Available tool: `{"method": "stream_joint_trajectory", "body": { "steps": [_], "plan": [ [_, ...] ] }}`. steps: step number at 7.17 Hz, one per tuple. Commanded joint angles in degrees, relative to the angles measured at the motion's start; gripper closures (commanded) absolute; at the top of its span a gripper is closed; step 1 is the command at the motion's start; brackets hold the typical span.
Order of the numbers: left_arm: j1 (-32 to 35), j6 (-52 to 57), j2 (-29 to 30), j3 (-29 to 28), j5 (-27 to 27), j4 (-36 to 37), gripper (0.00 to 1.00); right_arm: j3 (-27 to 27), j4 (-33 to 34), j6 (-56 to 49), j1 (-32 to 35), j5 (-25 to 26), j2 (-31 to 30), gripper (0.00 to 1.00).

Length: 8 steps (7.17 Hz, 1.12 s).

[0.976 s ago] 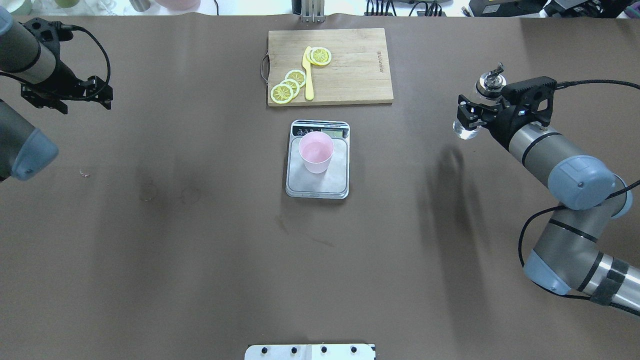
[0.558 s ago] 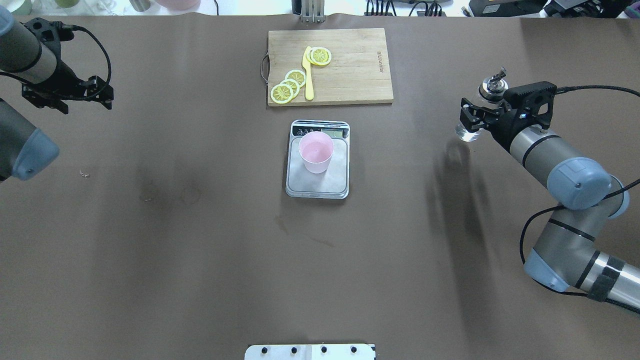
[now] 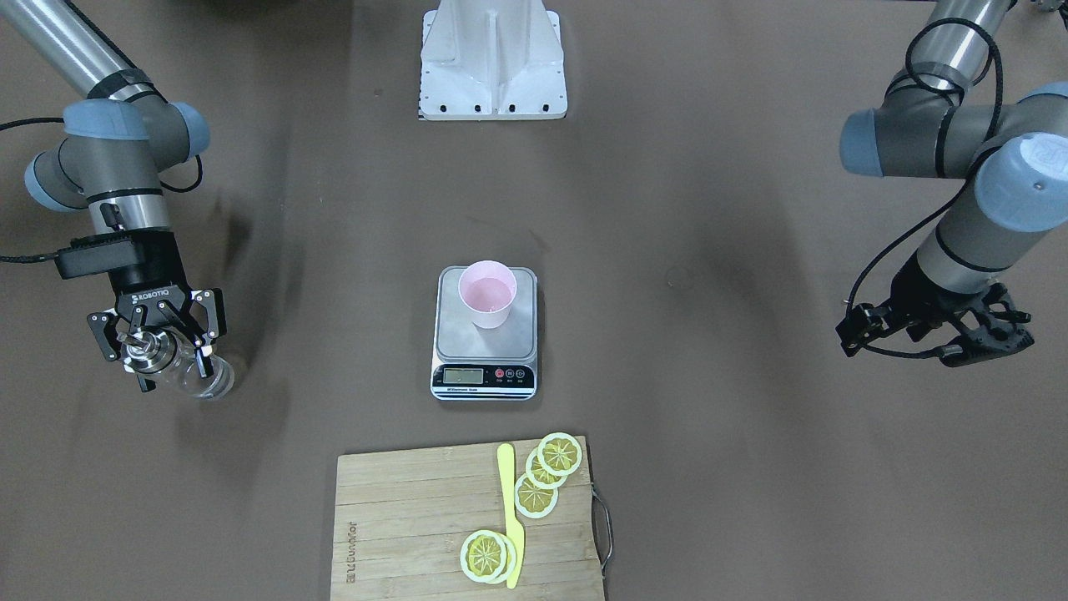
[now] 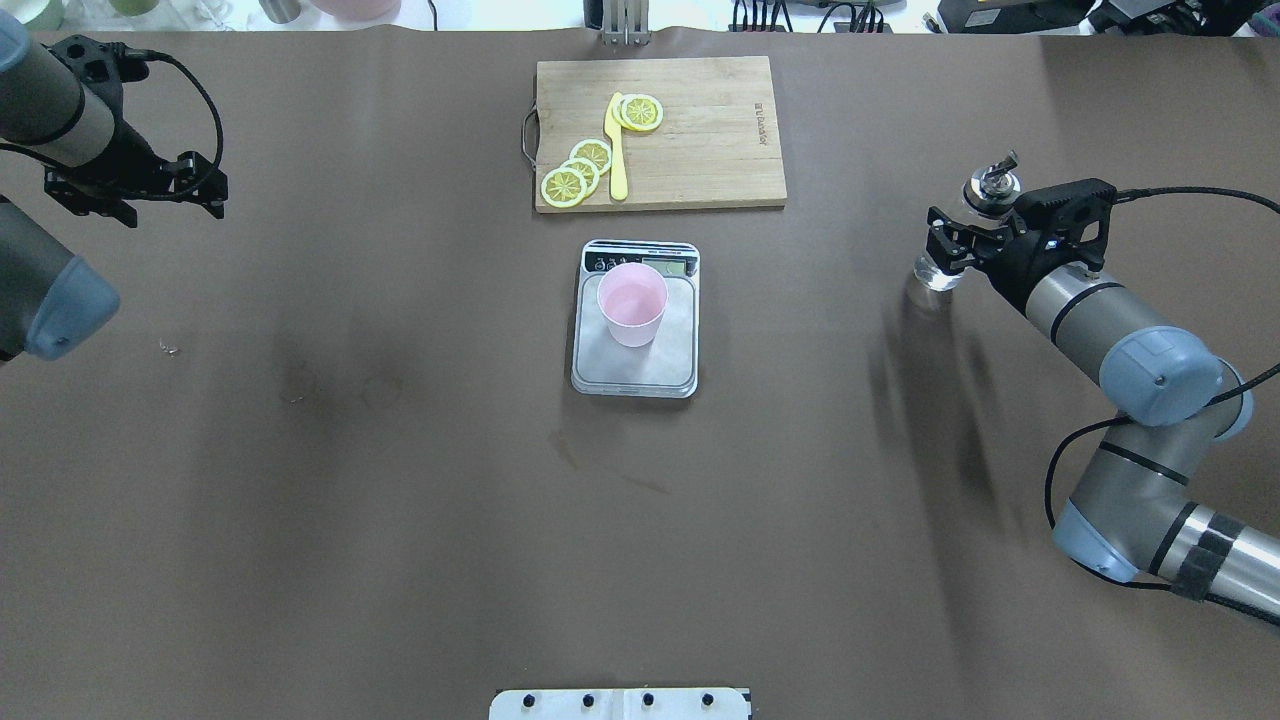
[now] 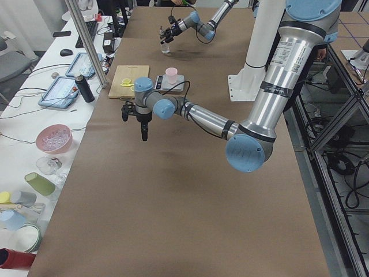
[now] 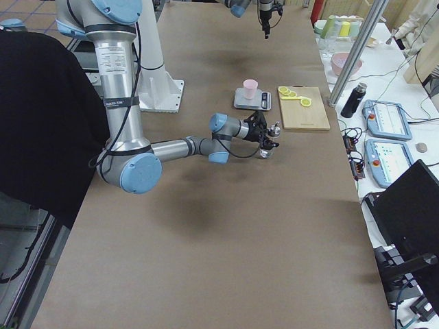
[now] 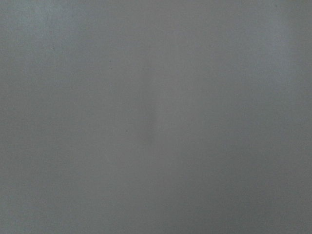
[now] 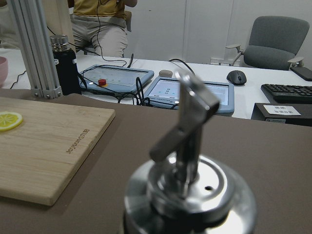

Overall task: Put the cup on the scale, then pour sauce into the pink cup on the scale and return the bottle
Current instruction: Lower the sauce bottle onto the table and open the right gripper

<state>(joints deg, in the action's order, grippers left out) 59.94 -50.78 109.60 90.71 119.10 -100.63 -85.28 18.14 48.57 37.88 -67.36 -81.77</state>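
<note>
The pale pink cup (image 4: 632, 303) stands upright on the silver scale (image 4: 610, 368) at the table's middle; it also shows in the front view (image 3: 487, 294). My right gripper (image 4: 962, 243) is shut on the clear glass bottle (image 4: 935, 270) with the silver pourer cap (image 4: 990, 185), far to the right of the scale. The bottle (image 3: 204, 380) is nearly upright with its base at or just above the table. Clear sauce is in it. My left gripper (image 4: 95, 200) points down at the far left, is open and holds nothing.
A wooden cutting board (image 4: 700, 130) with lemon slices (image 4: 578, 172) and a yellow knife (image 4: 617, 150) lies just behind the scale. The robot's white base plate (image 4: 620, 703) is at the near edge. Brown table surface lies between scale and bottle.
My right gripper has lowered the bottle toward the table and shifted slightly toward the robot; the bottle's shadow now meets its base. The left arm, cup and scale have not moved.
</note>
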Motion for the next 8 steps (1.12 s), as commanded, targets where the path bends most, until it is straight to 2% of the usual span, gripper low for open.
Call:
{"method": "stream_joint_trajectory", "body": {
  "steps": [1,2,3,6,8],
  "plan": [
    [0.0,-0.02,0.0,-0.09,-0.01,0.0,0.02,0.55,-0.21,-0.32,-0.18,0.04,0.21,0.37],
    [0.0,-0.02,0.09,-0.09,-0.01,0.0,0.02,1.34,-0.21,-0.4,-0.53,0.21,0.3,0.16],
    [0.0,0.07,0.09,-0.18,-0.01,0.0,0.02,1.35,-0.21,-0.41,-0.88,0.38,0.21,0.01],
    [0.0,-0.02,0.09,-0.35,-0.01,0.0,0.02,-0.05,-0.64,-0.49,-0.8,0.04,0.13,0.0],
    [0.0,-0.02,0.09,-0.44,-0.01,0.0,0.02,-1.55,-0.65,-0.49,-0.71,0.12,-2.32,0.0]
  ]
}}
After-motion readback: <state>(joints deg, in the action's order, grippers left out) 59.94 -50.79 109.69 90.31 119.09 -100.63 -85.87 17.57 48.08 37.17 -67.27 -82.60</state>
